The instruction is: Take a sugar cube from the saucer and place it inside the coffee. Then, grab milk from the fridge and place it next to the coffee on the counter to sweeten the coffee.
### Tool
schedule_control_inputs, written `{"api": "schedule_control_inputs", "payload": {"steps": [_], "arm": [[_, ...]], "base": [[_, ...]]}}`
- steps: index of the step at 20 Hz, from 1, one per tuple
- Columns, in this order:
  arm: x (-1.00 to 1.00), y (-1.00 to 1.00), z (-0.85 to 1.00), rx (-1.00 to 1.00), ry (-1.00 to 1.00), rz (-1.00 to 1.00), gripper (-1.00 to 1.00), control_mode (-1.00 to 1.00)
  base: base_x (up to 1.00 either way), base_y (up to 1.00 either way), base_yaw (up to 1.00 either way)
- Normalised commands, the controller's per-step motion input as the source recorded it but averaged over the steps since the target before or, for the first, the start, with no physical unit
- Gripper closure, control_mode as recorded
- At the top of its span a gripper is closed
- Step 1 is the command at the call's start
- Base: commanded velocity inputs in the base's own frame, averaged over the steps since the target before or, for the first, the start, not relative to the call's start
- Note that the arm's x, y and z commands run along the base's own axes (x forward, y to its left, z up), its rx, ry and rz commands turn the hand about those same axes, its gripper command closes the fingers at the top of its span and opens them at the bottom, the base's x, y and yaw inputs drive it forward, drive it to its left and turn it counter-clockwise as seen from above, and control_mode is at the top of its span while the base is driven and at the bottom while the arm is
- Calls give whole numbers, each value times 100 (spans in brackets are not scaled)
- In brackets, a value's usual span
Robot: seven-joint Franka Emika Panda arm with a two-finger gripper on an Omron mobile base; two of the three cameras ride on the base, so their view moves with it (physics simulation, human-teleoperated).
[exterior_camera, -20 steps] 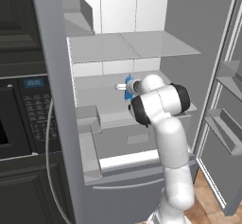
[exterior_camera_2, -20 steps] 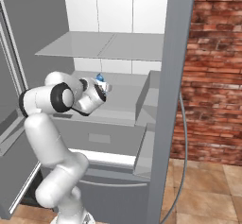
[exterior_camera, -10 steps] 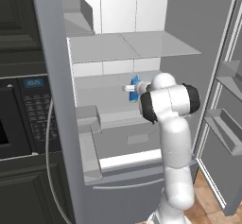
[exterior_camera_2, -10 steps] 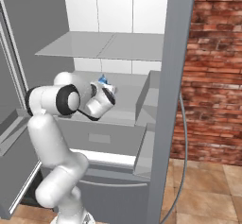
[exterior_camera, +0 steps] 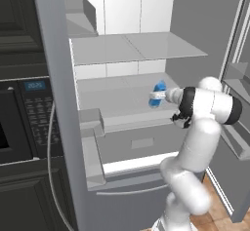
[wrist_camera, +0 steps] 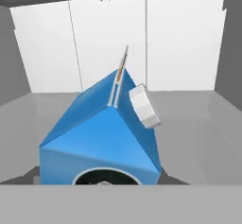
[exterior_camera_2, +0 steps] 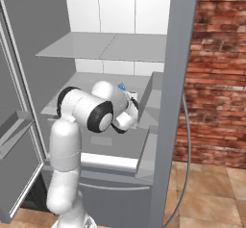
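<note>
A: Where does the milk point(exterior_camera: 158, 93) sit relative to the tool point(exterior_camera: 157, 96)?

B: Right at the tool's end. In the left base view the carton is held over a middle shelf point(exterior_camera: 114, 96) of the fridge point(exterior_camera: 146, 45), and the white hand reaches in from the right so that the tool meets the carton's near side. The hand view looks straight onto the carton's gabled top and white cap point(wrist_camera: 144, 106), very close, so the milk lies directly ahead along the tool's axis.

A: And the carton's long axis?

B: Tilted in the grip, as far as the base views tell. In the hand view the top ridge runs away from the camera toward the fridge's back wall.

A: Is the tool clamped on it?

B: Yes. The carton has moved along with the hand since the earlier views.

A: The arm's pose?

B: Forearm about level, reaching leftward into the shelf space, with the elbow out by the open door point(exterior_camera: 234, 79). In the right base view the wrist point(exterior_camera_2: 126, 111) hides most of the carton, only a blue tip showing.

A: So the coming move?

B: Likely a straight pull back out, toward the base.
</note>
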Motion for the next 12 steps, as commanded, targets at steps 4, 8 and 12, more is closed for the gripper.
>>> {"api": "schedule_control_inputs", "payload": {"steps": [4, 8, 12], "arm": [[-51, 8, 100, -3, 16, 0, 100, -100], [-21, 29, 100, -5, 17, -1, 100, -100], [-70, 2, 81, -1, 11, 0, 100, -100]], "base": [[0, 0, 0], [0, 0, 0], [0, 0, 0]]}}
